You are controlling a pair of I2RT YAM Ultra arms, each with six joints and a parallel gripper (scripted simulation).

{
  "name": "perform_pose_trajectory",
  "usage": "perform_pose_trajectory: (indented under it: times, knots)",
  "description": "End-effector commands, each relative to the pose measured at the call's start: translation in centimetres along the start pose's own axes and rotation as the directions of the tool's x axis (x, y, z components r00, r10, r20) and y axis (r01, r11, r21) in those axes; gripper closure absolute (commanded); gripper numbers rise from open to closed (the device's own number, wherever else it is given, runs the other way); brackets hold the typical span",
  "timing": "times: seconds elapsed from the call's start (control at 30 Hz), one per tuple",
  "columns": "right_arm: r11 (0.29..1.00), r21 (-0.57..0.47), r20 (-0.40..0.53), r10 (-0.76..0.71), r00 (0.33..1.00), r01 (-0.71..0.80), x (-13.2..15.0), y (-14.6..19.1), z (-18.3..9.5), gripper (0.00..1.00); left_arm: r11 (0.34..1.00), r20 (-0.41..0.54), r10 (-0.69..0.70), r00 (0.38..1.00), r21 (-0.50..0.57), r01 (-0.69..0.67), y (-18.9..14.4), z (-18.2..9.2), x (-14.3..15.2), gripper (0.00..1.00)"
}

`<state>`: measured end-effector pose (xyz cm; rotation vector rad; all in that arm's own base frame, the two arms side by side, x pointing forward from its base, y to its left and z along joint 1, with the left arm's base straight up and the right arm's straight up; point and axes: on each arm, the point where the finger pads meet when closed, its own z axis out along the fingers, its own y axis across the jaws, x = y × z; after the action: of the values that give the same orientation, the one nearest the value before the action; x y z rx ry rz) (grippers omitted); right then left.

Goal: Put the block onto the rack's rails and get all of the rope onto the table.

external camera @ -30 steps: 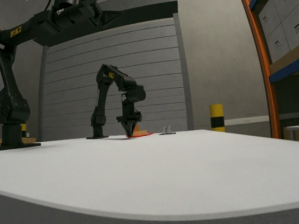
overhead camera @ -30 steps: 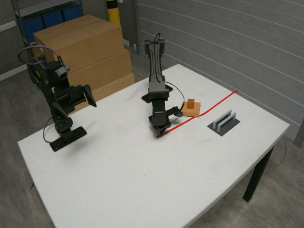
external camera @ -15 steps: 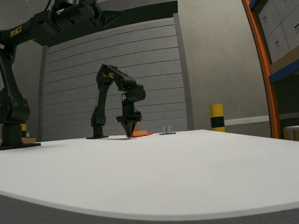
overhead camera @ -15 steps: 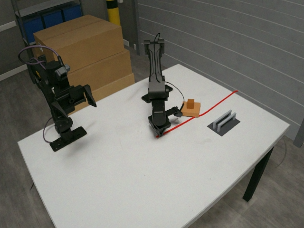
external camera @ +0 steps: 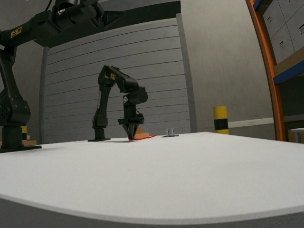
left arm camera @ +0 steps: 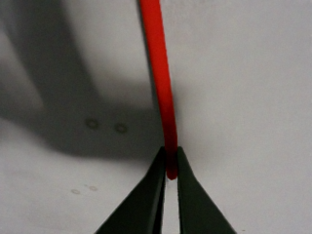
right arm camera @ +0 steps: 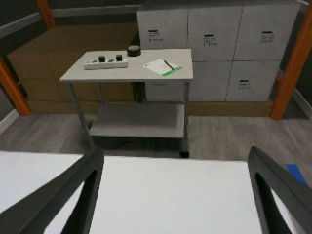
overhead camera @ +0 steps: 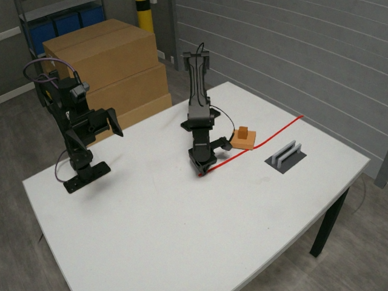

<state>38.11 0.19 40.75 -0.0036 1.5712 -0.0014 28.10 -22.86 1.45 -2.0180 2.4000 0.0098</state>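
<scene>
Grey Walls, Pale Cartons

A grey slatted wall [overhead camera: 282, 56] [external camera: 118, 80] stood beyond the white table [overhead camera: 175, 225] [external camera: 156, 176]. At the far left in the top view, brown boxes [overhead camera: 125, 75] were stacked near a shelf unit [overhead camera: 59, 11] bearing blue bins [overhead camera: 67, 24]. A yellow-and-black post [overhead camera: 144, 19] [external camera: 220, 115] rose behind. The right wrist view showed a two-tier cart [right arm camera: 138, 73] before white cartons [right arm camera: 214, 34], on a grey-brown floor [right arm camera: 229, 134] under muted light.

The block [overhead camera: 244, 143] [external camera: 142, 135], a flat, square orange slab topped by a small, darker upright piece, lies level on the tabletop [overhead camera: 175, 203] [external camera: 152, 176], off the rack [overhead camera: 288, 165] [external camera: 171, 136]. The rack has a dark flat base and two upright, parallel grey rails [overhead camera: 284, 149]. The thin red rope [overhead camera: 231, 159] [external camera: 145, 137] [left arm camera: 163, 88] runs past the block's corner, one end pinched in the left hand [overhead camera: 202, 173] [external camera: 131, 139] [left arm camera: 171, 152], the other way reaching the tabletop's edge; any overhang is hidden.
</scene>
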Motion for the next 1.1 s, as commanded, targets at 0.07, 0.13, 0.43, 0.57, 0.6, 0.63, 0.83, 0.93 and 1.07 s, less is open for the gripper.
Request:
perform_pose_trajectory:
  times: [0.07,0.13,0.43,0.57,0.6,0.63,0.83,0.93,1.07]
  knots:
    - [1.0,-0.011,0.019,-0.01,1.0,0.01,-0.8,0.2,-0.7,0.0,1.0,-0.012,0.016,1.0,0.013,-0.015,-0.4,-0.6,1.3,0.91]
    - [1.0,-0.011,0.019,-0.01,1.0,0.01,-0.8,0.2,-0.7,0.0,1.0,-0.014,0.02,1.0,0.016,-0.019,-0.4,-0.7,1.5,0.91]
    - [1.0,-0.011,0.019,-0.01,1.0,0.01,-0.8,0.2,-0.7,0.0,0.999,-0.016,0.031,0.999,0.013,-0.031,-0.4,-0.6,2.0,0.91]
    - [1.0,-0.011,0.019,-0.01,1.0,0.01,-0.8,0.2,-0.7,0.0,0.999,-0.016,0.037,0.999,0.012,-0.037,-0.4,-0.6,2.3,0.91]
    - [1.0,-0.011,0.019,-0.01,1.0,0.01,-0.8,0.2,-0.7,0.0,0.999,-0.016,0.039,0.999,0.012,-0.038,-0.4,-0.6,2.4,0.91]
    - [1.0,-0.011,0.019,-0.01,1.0,0.01,-0.8,0.2,-0.7,0.0,0.999,-0.017,0.04,0.999,0.014,-0.04,-0.4,-0.7,2.4,0.91]
    - [1.0,-0.011,0.019,-0.01,1.0,0.01,-0.8,0.2,-0.7,0.0,0.999,-0.018,0.046,0.999,0.015,-0.046,-0.5,-0.7,2.7,0.91]
    - [1.0,-0.011,0.019,-0.01,1.0,0.01,-0.8,0.2,-0.7,0.0,0.999,-0.013,0.051,0.999,0.011,-0.051,-0.4,-0.5,2.9,0.91]
    - [1.0,-0.011,0.019,-0.01,1.0,0.01,-0.8,0.2,-0.7,0.0,0.998,-0.019,0.056,0.998,0.019,-0.056,-0.5,-0.8,3.2,0.91]
